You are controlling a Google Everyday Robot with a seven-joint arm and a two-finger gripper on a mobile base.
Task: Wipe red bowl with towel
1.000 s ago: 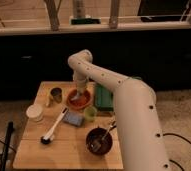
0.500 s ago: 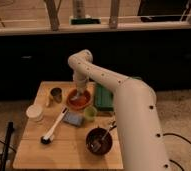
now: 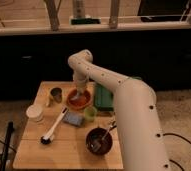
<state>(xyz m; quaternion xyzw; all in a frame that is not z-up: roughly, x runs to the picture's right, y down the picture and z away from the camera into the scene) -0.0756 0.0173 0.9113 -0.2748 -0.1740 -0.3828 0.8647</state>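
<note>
The red bowl [image 3: 80, 101] sits at the back middle of the wooden table [image 3: 34, 150]. My arm reaches in from the right and bends down over it. The gripper [image 3: 77, 93] points straight down into the bowl, at its back inner side. A small pale patch right at the gripper's tip looks like the towel [image 3: 75, 96]; most of it is hidden by the gripper.
Around the bowl stand a metal cup [image 3: 55, 94], a green box [image 3: 104, 98], a yellow-green cup [image 3: 90, 113] and a blue-grey pad [image 3: 73, 118]. A white cup [image 3: 35, 112], a white brush [image 3: 52, 131] and a dark bowl with a spoon [image 3: 99, 140] lie nearer.
</note>
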